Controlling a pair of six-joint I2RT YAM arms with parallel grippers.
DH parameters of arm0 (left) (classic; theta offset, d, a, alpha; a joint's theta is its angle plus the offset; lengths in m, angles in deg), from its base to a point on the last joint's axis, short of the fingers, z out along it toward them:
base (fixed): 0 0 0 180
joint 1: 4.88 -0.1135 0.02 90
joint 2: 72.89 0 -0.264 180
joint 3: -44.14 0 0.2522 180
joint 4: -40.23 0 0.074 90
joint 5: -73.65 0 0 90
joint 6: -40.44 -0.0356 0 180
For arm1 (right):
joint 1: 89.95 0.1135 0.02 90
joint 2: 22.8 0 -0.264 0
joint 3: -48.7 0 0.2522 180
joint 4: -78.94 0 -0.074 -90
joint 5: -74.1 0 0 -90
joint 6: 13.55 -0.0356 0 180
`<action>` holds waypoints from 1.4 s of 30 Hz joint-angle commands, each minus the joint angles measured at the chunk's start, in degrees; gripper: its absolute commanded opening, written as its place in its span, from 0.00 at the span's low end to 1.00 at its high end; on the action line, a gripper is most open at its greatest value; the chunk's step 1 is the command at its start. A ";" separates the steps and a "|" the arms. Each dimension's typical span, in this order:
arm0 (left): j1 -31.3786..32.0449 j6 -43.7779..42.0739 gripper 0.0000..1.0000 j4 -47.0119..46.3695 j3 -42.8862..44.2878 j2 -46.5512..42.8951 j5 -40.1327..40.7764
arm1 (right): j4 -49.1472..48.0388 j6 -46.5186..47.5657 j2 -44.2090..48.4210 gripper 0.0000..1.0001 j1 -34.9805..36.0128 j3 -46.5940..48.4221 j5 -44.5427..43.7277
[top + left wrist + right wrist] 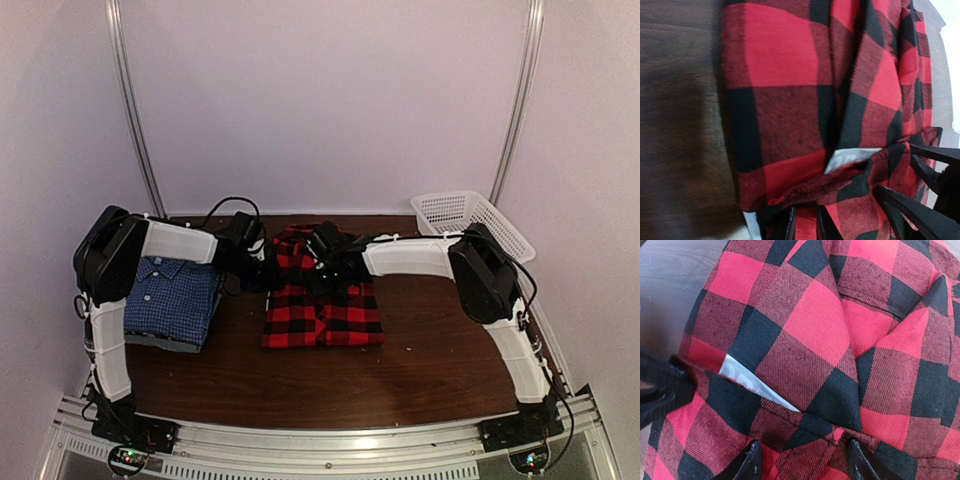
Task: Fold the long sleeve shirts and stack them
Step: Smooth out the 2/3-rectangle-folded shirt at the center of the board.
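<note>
Dark wood forms the desk [430, 370]. At 9 o'clock on it a blue checked shirt [178, 300] lies folded on a grey garment [165, 343], whose edge shows beneath the shirt's near side. At the centre lies the red-and-black plaid shirt [325, 310], its near part flat and squared, its far part rumpled. Both arms reach to the shirt's middle, the left one at its left edge. The left end effector [807, 222] is clenched on a ridge of plaid cloth, with fabric pinched between its close-set fingers. The right end effector [805, 462] straddles a thick fold of the same shirt, its fingers well apart. I cannot tell whether it grips the cloth or only brackets it. A white label [757, 387] peeks from a fold beside it. At 2 o'clock, by the back wall, stands a white mesh basket [490, 225].
</note>
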 commanded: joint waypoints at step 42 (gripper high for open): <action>11.19 5.29 0.34 -3.19 -23.30 -23.26 2.22 | 0.19 0.16 21.12 0.62 -0.12 -18.12 0.05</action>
